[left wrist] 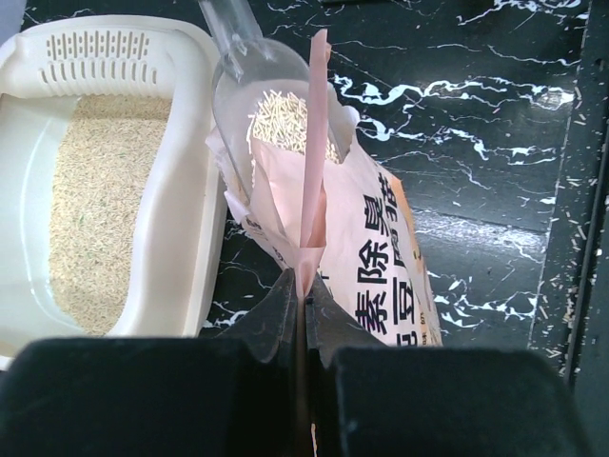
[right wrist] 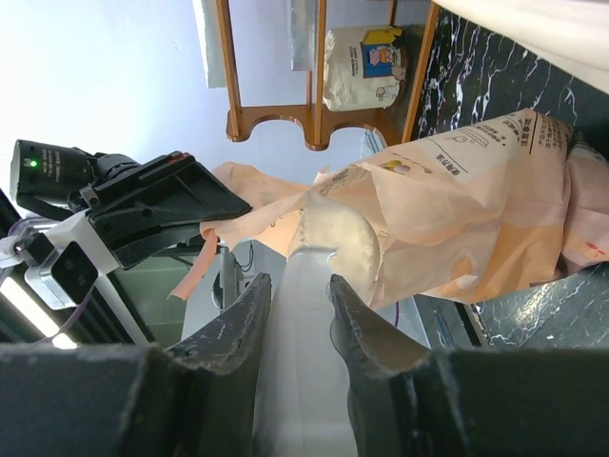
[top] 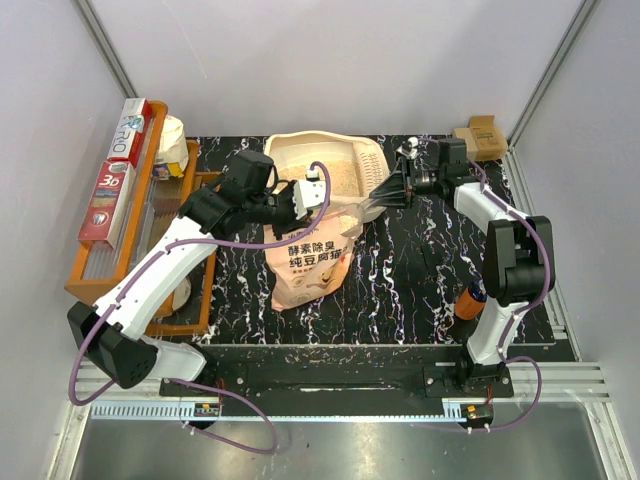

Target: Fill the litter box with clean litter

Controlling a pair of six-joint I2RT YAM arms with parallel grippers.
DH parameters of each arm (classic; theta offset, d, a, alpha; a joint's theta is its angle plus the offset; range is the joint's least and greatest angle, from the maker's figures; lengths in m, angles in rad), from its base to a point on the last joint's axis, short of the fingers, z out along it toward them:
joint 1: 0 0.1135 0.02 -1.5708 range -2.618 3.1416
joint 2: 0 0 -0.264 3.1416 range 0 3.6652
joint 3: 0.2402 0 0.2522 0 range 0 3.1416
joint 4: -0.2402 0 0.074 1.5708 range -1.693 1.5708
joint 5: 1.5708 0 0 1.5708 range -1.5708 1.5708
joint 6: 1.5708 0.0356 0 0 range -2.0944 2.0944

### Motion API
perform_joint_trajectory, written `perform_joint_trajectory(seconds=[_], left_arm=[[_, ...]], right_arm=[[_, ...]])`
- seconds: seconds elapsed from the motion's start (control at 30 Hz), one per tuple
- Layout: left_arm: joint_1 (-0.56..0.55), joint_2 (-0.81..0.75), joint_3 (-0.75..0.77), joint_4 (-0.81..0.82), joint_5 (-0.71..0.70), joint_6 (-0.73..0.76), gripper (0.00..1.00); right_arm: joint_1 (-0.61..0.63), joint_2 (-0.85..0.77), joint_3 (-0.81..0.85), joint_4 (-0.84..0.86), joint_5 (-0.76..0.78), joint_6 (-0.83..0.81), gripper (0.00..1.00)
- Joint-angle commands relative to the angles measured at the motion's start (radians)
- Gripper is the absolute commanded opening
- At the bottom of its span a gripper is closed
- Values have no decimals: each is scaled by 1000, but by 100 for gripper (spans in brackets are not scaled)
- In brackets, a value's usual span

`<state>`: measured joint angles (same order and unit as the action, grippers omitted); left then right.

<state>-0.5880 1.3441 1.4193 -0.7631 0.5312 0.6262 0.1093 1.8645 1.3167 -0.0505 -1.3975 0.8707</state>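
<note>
From above, the cream litter box (top: 320, 140) sits far centre on the black marbled table (top: 420, 270). The pink-and-white litter bag (top: 305, 265) lies just near of it.

Left wrist view: the left gripper (left wrist: 303, 286) is pinched closed on the bag's top edge. Clean litter (left wrist: 95, 209) covers the box floor, and more lies in the clear scoop (left wrist: 238, 86) at the bag's mouth.

Right wrist view: the right gripper (right wrist: 298, 295) clamps the scoop's handle.
</note>
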Motion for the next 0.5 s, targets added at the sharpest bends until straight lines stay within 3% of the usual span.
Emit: perform_joint_trajectory(seconds=[0.0,0.47], left_arm=[[-4,0,78,117,-8,78,0],[-4,-3,96,122,-45,102,0]], right_arm=[[-29,-2,76,-45,-40,-35,0],[-57,33,50,-52,-51,-64,0]])
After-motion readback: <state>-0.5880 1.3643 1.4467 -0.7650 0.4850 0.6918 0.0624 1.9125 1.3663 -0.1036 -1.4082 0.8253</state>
